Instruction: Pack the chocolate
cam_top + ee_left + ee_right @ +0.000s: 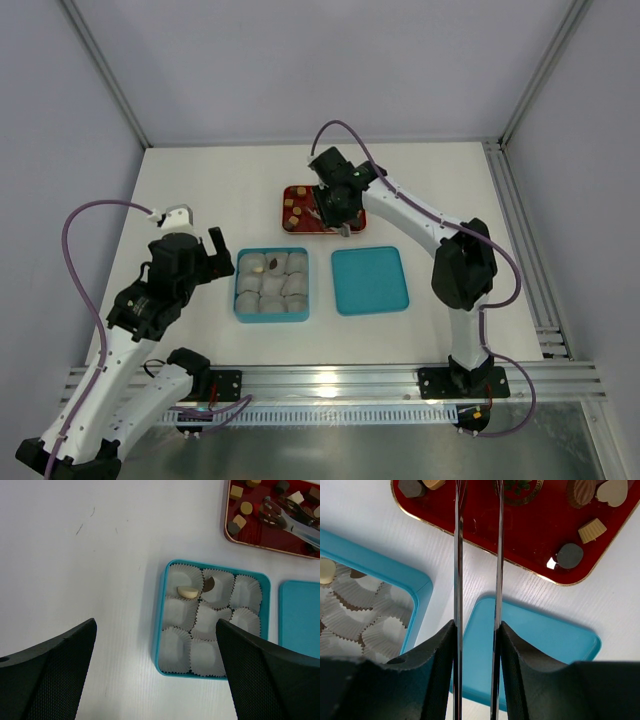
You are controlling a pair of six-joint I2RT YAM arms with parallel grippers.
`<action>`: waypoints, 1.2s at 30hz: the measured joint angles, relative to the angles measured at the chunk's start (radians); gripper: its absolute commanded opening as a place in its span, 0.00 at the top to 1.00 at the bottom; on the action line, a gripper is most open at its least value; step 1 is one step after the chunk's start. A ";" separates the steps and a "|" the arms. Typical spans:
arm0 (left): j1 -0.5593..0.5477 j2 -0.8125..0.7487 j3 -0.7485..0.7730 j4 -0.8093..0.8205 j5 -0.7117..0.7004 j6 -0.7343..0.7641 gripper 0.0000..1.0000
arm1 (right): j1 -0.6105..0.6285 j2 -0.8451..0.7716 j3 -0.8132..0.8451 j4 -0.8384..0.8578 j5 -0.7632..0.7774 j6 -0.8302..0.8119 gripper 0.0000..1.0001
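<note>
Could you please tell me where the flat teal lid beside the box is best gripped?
Likely its near rim, from above: the teal lid lies flat on the table, so only its edge offers a pinch, and the near side is free, whereas the box crowds its left edge.
</note>
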 measured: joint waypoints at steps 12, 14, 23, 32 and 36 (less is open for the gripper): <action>0.000 0.002 0.000 0.000 0.000 0.000 0.00 | -0.005 0.042 0.043 -0.003 0.012 -0.021 0.59; 0.000 0.002 0.000 0.000 0.000 0.000 0.00 | -0.005 0.051 0.050 -0.003 0.012 -0.023 0.59; 0.000 0.002 0.000 0.000 0.000 0.000 0.00 | -0.009 0.111 0.070 -0.004 0.007 -0.026 0.59; 0.000 0.008 0.000 0.000 0.000 0.000 0.00 | -0.013 0.116 0.082 -0.007 0.004 -0.025 0.63; 0.000 0.008 0.000 0.000 0.000 0.000 0.00 | -0.013 0.116 0.082 -0.007 0.004 -0.026 0.68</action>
